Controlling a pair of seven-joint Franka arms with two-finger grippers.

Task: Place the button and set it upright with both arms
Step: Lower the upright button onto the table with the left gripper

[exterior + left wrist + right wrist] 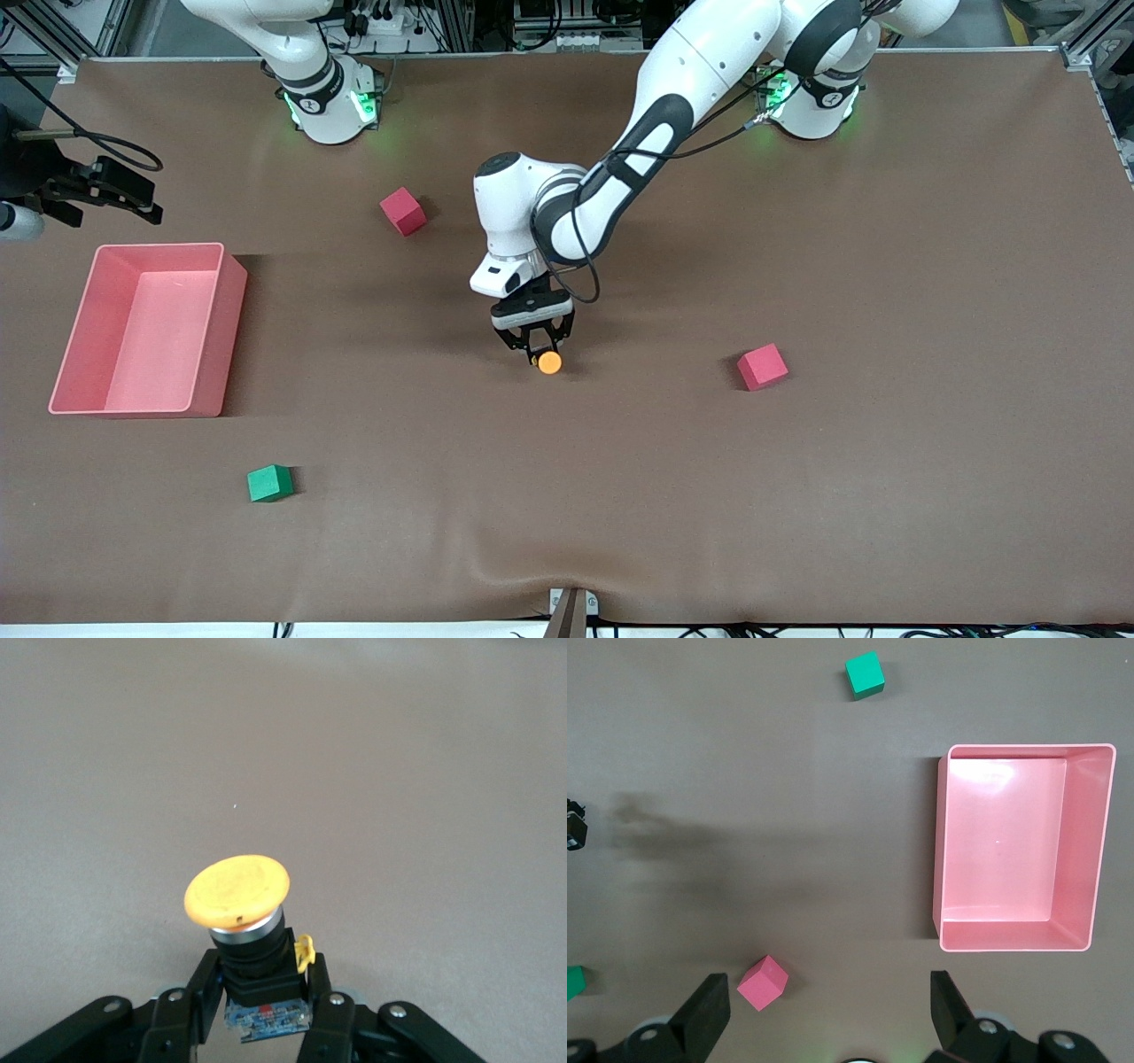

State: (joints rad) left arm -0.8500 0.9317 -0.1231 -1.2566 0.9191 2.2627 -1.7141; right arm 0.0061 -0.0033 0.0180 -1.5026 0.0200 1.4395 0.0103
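At the right arm's end of the brown desk [886,487], the right hand [97,190] hangs high over the desk, above an open rectangular pink plastic bin [217,332]; its fingers [700,1020] stand wide apart with nothing between them, and that arm waits. Nearer to the front camera than the bin lies a small green cube [269,483]. A red cube [403,211] sits near the right arm's base, farther from the camera than the bin. Toward the desk's middle, well apart from the bin, the left hand [537,353] reaches down, its fingers [197,997] clamped on the black blocky body of the tiny push button [248,930], whose round orange cap tilts away from the fingers. A second red cube [762,367] rests toward the left arm's end of the desk.
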